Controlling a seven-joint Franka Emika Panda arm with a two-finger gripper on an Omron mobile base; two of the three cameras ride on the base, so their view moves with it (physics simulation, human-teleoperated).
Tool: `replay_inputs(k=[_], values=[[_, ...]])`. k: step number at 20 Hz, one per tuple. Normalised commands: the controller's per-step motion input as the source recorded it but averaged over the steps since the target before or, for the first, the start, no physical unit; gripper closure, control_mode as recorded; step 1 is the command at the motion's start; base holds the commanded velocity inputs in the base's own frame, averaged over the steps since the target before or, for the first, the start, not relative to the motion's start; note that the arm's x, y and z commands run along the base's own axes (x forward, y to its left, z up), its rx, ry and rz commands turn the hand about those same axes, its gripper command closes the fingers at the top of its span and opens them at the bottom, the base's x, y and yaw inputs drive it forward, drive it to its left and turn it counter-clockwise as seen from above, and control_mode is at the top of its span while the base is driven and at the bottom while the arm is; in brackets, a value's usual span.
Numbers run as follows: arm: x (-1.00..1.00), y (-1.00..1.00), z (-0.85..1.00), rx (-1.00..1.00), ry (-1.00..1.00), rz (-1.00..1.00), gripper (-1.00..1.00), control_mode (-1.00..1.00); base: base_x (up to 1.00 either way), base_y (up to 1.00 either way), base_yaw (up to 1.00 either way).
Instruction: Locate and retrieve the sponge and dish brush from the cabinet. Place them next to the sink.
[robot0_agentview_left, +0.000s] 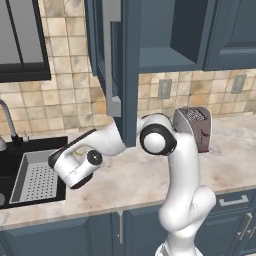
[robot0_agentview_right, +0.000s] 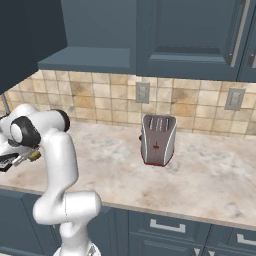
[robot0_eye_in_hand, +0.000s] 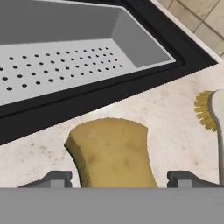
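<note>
Nearest, the hand stands with fingers apart astride the sponge, which lies on the tabletop. At two o'clock the dish brush lies alongside; beyond, at eleven o'clock, the sink.

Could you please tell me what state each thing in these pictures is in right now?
sponge: on the counter beside the sink, between the open jaws.
dish brush: lying on the counter, apart from the sponge.
cabinet: door open.
sink: grey perforated tray inside.
gripper: open around the sponge.
</note>
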Motion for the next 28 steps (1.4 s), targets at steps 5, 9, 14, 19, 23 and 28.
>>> replay_inputs(k=[5,9,14,19,23,28], values=[[-0.01,-0.33,0.15,0.09,0.0,0.0,-1.0,-1.0,0.0,0.0,0.0],[-0.21,-0.16,0.25,0.09,-0.01,0.0,-1.0,-1.0,0.0,0.0,0.0],[-0.39,-0.15,0.39,0.07,0.0,0.0,-1.0,-1.0,0.0,0.0,0.0],[-0.27,-0.32,0.39,0.0,0.0,0.0,-1.0,-1.0,0.0,0.0,0.0],[-0.13,-0.54,0.36,0.0,0.0,-0.02,-1.0,-1.0,0.0,0.0,0.0],[-0.23,-0.64,0.38,0.0,0.0,-0.05,-1.0,-1.0,0.0,0.0,0.0]])
